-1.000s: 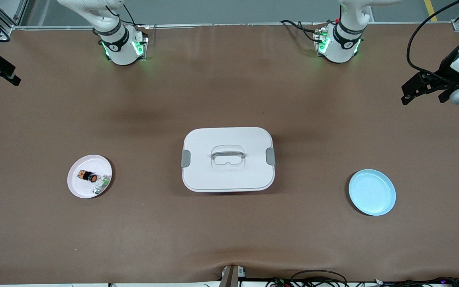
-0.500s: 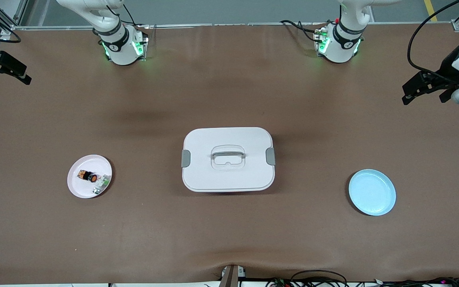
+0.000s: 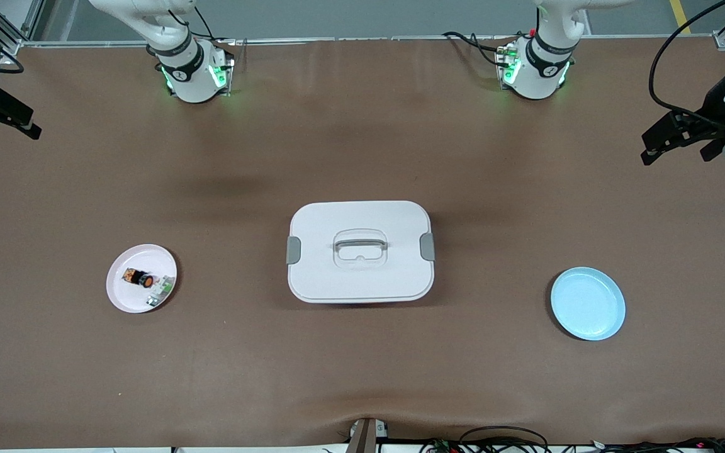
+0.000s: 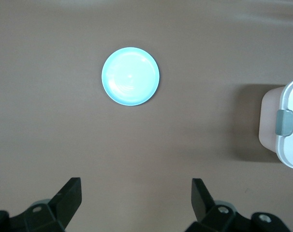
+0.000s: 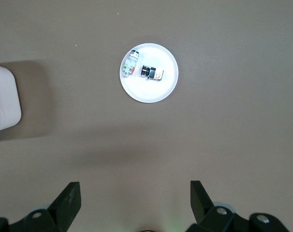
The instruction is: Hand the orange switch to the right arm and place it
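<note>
The orange switch (image 3: 139, 277) lies on a pink plate (image 3: 128, 297) at the right arm's end of the table, beside a small white-and-green component (image 3: 160, 290). The right wrist view shows the switch (image 5: 151, 73) on the plate (image 5: 147, 93) from high above. My right gripper (image 3: 7, 129) hangs open and empty over the table's edge at the right arm's end, well away from the plate. Its fingers frame bare table in the right wrist view (image 5: 135, 193). My left gripper (image 3: 677, 151) is open and empty over the left arm's end, and its fingers frame bare table in the left wrist view (image 4: 137, 193).
A white lidded box (image 3: 360, 251) with a handle stands in the middle of the table. An empty light blue plate (image 3: 588, 303) lies toward the left arm's end and also shows in the left wrist view (image 4: 130, 76).
Both grippers have shifted slightly in the air near their ends of the table. The left one drifted a little outward. Nothing on the table has moved.
</note>
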Motion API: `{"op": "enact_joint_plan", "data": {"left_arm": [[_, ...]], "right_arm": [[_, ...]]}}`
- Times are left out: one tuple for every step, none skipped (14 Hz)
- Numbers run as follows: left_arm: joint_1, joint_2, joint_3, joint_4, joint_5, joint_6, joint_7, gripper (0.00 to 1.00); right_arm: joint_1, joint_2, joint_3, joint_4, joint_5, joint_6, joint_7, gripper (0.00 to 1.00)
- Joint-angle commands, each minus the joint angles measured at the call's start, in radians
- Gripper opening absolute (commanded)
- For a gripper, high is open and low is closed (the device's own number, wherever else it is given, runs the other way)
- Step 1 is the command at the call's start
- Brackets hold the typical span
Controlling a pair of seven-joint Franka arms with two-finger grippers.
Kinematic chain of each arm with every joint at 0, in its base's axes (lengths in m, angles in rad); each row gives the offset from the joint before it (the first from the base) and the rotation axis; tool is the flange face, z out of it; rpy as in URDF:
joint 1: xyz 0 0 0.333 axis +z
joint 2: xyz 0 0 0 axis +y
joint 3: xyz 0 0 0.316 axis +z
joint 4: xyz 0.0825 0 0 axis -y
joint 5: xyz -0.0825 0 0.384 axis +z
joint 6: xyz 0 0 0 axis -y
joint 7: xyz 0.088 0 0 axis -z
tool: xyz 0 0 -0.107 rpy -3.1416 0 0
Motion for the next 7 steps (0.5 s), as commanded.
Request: {"op": "enact_joint_plan", "data": {"left_arm": [[-0.002, 0.007, -0.001, 0.022, 0.041, -0.011, 0.009, 1.00], [-0.002, 0.007, -0.001, 0.027, 0.041, -0.013, 0.011, 1.00], [-0.001, 0.007, -0.003, 0.028, 0.041, -0.013, 0.011, 1.00], [-0.001, 0.007, -0.006, 0.033, 0.041, -0.013, 0.011, 1.00], [-0.002, 0.007, -0.006, 0.035, 0.041, -0.013, 0.011, 1.00], [-0.002, 0.007, -0.008, 0.035, 0.036, -0.013, 0.011, 1.00], [-0.001, 0.007, -0.008, 0.035, 0.029, -0.013, 0.007, 1.00]], "right_arm": [[-0.029, 0.022, 0.004, 0.029, 0.005, -0.018, -0.013, 1.00], [-0.027, 0.022, 0.004, 0.035, 0.005, -0.018, -0.019, 1.00], [-0.029, 0.025, 0.004, 0.046, 0.005, -0.020, -0.021, 1.00], [-0.029, 0.029, 0.004, 0.055, 0.005, -0.023, -0.022, 1.00], [-0.029, 0.033, 0.005, 0.057, 0.003, -0.026, -0.022, 1.00], [-0.029, 0.033, 0.005, 0.057, 0.003, -0.026, -0.022, 1.00], [-0.029, 0.033, 0.004, 0.057, 0.003, -0.026, -0.024, 1.00]]}}
